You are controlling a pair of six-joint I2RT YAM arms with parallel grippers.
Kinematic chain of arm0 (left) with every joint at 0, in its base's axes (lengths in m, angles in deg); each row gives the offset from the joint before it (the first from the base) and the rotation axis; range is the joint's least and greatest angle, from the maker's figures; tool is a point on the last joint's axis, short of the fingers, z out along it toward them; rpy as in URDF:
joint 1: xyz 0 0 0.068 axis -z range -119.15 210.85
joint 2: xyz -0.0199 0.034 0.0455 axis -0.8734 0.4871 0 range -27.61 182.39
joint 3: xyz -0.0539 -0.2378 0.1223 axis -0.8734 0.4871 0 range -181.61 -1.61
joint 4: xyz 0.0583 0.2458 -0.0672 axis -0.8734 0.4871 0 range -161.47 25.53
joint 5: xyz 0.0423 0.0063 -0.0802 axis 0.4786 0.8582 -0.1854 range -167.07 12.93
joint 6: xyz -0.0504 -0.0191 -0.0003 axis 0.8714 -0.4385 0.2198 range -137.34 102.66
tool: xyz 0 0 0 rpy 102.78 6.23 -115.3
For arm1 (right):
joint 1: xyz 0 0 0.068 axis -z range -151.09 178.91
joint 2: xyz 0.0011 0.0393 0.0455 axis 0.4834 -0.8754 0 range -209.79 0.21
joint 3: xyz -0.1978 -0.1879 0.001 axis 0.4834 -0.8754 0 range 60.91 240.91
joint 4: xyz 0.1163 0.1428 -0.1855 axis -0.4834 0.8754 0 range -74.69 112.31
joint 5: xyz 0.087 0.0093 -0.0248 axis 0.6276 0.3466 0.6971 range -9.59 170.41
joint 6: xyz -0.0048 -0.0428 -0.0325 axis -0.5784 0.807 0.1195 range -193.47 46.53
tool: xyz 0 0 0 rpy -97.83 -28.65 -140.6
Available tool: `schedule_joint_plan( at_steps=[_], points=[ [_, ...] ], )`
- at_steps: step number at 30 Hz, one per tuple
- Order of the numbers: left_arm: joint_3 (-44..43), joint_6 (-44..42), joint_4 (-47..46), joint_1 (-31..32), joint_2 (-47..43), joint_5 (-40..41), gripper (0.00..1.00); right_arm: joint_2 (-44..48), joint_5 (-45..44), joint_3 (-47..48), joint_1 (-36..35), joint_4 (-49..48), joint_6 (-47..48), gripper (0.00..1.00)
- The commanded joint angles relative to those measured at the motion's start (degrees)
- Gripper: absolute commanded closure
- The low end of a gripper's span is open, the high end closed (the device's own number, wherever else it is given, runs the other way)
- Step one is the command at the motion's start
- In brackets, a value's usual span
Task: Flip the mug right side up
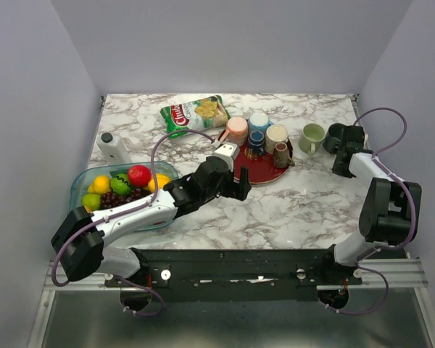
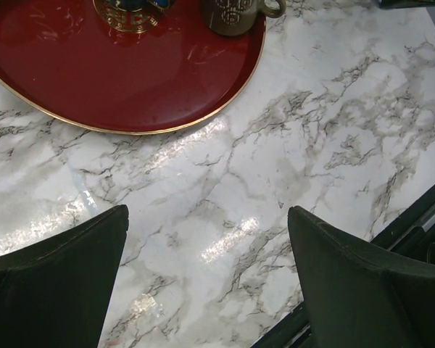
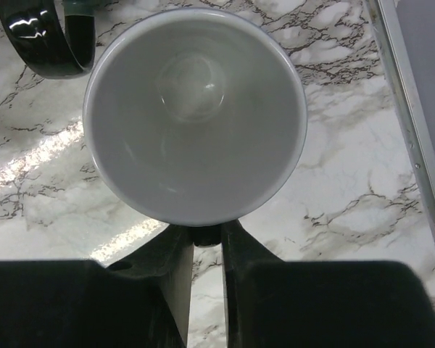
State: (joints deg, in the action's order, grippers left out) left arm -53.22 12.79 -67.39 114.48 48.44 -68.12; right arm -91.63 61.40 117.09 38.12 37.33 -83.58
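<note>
Mug point(image 3: 196, 109) mouth faces my wrist camera, seemingly pinched in my right gripper point(image 3: 206, 243); green mug point(image 1: 312, 135) at its nine o'clock; left gripper point(image 2: 206, 275) spread wide.

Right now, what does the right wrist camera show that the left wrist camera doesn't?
Only the right wrist view: the mug, its white inside facing the camera, with the right gripper shut on its handle. Only the left wrist view: the red plate with a brown cup and a blue cup at its far edge, and the left gripper open, holding nothing. Both: the marble table.
</note>
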Motion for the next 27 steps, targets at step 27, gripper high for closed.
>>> schedule_joint_plan(
  at_steps=[27],
  points=[
    [-22.1, -10.1, 10.2, -6.3, 18.4, 8.1, 0.01, 24.8, 12.6, 1.4, 0.5, 7.9, -7.1, 0.12]
  ],
)
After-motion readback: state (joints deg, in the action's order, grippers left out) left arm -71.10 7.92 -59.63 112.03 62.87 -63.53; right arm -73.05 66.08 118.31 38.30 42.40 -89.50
